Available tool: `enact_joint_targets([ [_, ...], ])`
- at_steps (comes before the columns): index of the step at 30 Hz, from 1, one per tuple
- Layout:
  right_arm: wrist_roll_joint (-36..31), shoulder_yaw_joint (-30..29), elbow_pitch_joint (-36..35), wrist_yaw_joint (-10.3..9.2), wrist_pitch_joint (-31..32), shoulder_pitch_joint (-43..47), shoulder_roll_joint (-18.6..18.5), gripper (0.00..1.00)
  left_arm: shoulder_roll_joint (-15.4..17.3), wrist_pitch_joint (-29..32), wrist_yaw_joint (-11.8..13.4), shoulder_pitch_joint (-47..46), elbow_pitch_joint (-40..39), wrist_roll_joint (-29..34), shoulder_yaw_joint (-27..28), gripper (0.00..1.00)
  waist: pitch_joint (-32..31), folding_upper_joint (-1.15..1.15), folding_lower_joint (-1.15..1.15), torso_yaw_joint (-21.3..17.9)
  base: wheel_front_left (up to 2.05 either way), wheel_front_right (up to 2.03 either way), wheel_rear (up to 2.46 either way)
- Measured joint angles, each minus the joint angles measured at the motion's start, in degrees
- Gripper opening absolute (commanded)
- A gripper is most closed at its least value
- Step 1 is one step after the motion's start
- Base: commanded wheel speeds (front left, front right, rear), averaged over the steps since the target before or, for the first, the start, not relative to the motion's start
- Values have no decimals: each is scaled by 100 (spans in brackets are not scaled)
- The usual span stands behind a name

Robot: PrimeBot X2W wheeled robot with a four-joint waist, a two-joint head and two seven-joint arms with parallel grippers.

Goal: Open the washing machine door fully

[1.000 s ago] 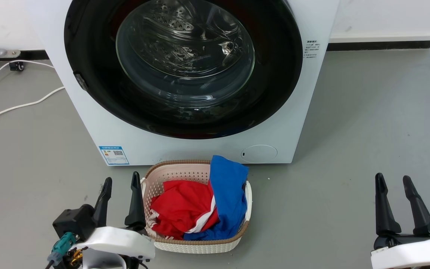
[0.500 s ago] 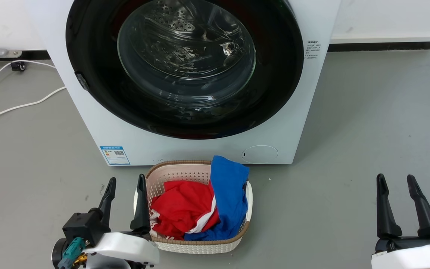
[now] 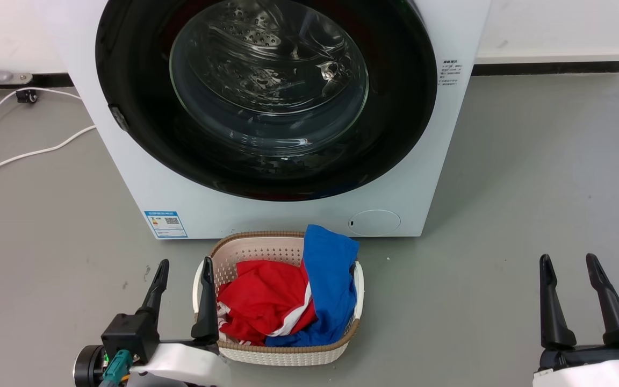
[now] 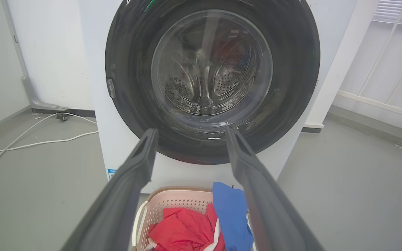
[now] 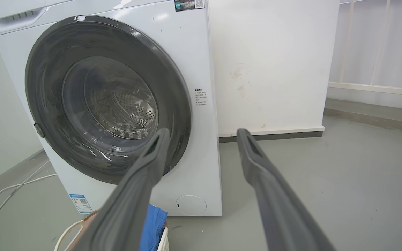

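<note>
Left gripper has kept its height, beside the basket. It and the right gripper stand open and empty, the right one well apart over the floor. The door sits shut, flush in the machine front.

Left wrist view: spread fingers aim at the door. A small tab on its rim is probably the pull point. The basket crowds the space below.

Right wrist view: the door shows aslant, with open floor beside it for the swing.
</note>
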Motion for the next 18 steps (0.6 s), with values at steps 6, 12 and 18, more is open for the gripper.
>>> enact_joint_targets([
  [6,-164,-2,-4,0,-56,57,0,100,-18,-62,-25,15,44,220,19,100,-7,0,0,10,0,0,0],
  [12,-292,5,-33,0,-108,109,-1,100,-24,-126,-27,35,51,401,21,100,-20,0,0,28,0,0,0],
  [18,-445,12,-46,7,-193,149,-1,100,-25,-186,-25,72,91,501,-36,100,-30,0,0,56,0,0,0],
])
